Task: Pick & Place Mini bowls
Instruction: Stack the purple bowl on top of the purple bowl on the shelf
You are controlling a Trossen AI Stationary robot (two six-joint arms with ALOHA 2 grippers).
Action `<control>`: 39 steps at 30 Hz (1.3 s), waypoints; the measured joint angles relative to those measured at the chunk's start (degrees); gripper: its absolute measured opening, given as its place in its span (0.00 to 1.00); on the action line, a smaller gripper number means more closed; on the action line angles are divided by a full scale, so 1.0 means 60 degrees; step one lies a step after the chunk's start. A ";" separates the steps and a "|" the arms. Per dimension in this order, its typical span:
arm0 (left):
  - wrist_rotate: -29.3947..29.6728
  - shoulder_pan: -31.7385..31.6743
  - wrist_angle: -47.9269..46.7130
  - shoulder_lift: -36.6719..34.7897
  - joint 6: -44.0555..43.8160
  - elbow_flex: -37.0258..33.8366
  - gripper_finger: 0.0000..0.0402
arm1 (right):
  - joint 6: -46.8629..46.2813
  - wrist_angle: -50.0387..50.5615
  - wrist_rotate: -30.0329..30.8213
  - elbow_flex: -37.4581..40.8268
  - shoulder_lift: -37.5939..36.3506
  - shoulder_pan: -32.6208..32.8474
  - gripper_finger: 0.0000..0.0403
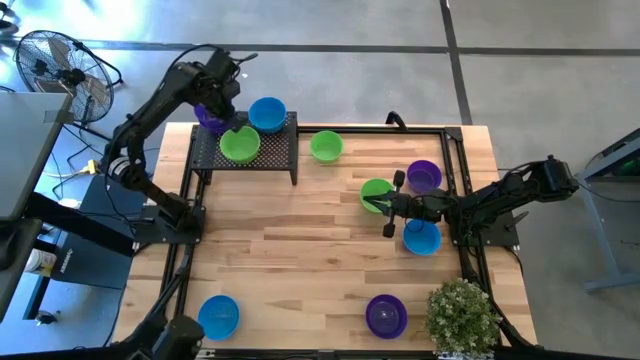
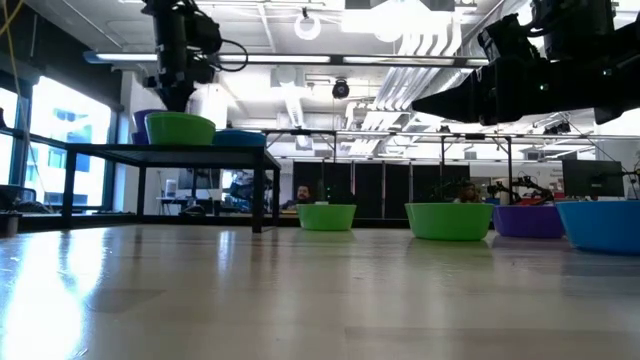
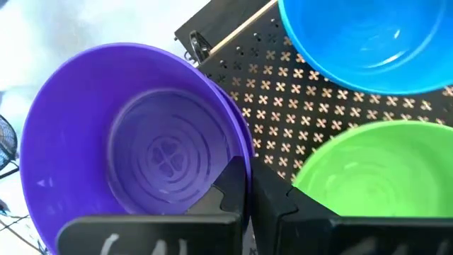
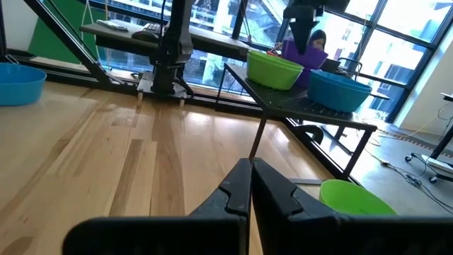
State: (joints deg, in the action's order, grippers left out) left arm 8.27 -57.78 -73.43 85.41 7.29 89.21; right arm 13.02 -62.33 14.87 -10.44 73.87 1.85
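We are clamping our left gripper (image 3: 248, 188) onto the rim of a purple bowl (image 3: 134, 149) at the back edge of the black rack (image 1: 270, 148), beside green and blue bowls, while our right gripper (image 1: 372, 204), clenched empty, is hovering by a green bowl (image 1: 377, 190) on the table (image 1: 300, 250).

Grey floor (image 1: 400, 25), floor fan (image 1: 55, 65), big windows (image 4: 368, 42).

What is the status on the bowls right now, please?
Left gripper shut on purple bowl at the rack. Right gripper shut, by green bowl. Nothing blocking.
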 joint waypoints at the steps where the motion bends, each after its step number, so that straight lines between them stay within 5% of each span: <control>1: 0.0000 -0.0004 0.0056 0.0000 0.0000 -0.0068 0.00 | 0.0000 0.0000 0.0000 0.0000 0.0000 0.0003 0.01; 23: -0.0148 -0.0499 0.0816 -0.0019 0.0041 -0.1188 0.00 | 0.0014 0.0042 -0.0001 0.0000 0.0000 0.0001 0.00; 39: -0.0652 -0.0495 0.0655 -0.0269 0.0069 -0.1221 0.12 | 0.0084 0.0058 0.0000 0.0000 0.0000 0.0003 0.00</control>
State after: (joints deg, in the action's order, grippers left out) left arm 4.36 -60.75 -69.49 83.79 7.70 81.89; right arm 13.52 -61.98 14.87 -10.44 73.87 1.87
